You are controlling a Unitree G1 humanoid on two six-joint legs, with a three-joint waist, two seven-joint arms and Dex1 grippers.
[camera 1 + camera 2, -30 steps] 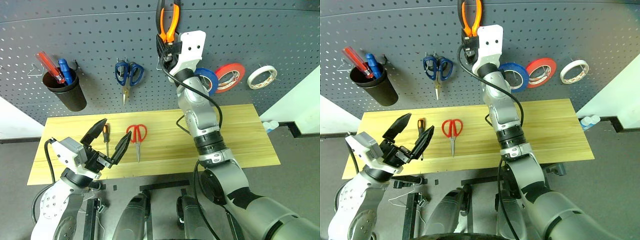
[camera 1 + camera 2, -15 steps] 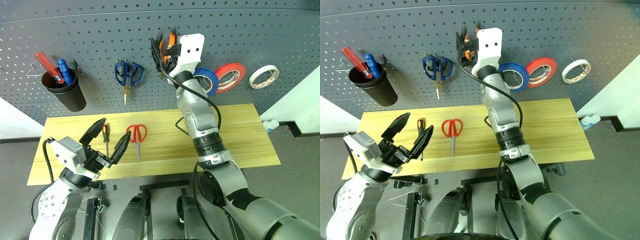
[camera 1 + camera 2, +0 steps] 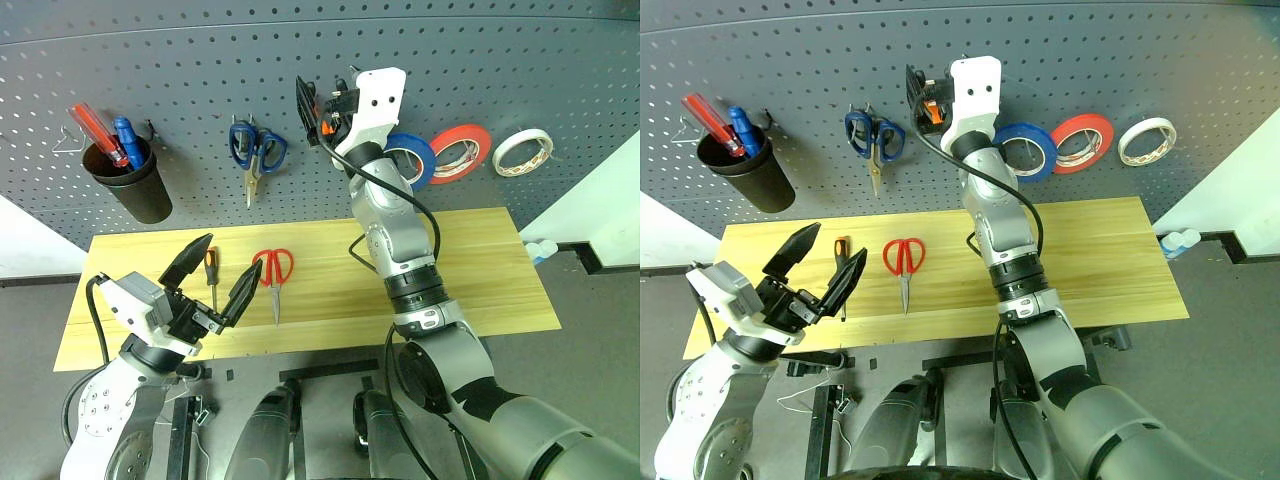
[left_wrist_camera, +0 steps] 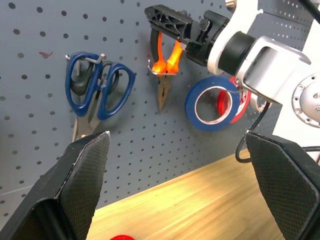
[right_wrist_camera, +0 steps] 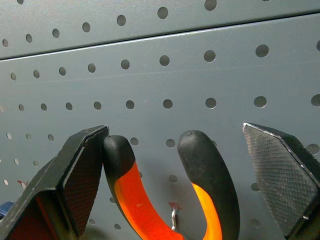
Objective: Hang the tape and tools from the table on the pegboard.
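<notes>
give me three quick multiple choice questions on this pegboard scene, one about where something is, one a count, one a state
1. Where are the red-handled scissors?
A. lying on the table
B. hanging on the pegboard
C. in the black cup

2. How many tape rolls hang on the pegboard?
A. one
B. two
C. three

3. How is the right gripper set around the pliers?
A. clamped shut on them
B. open, fingers apart on either side of the handles
C. far off over the table

Answers:
1. A, they lie flat on the table beside the screwdriver.
2. C, blue, red and whitish.
3. B, the pliers hang on a hook between spread fingers.
</notes>
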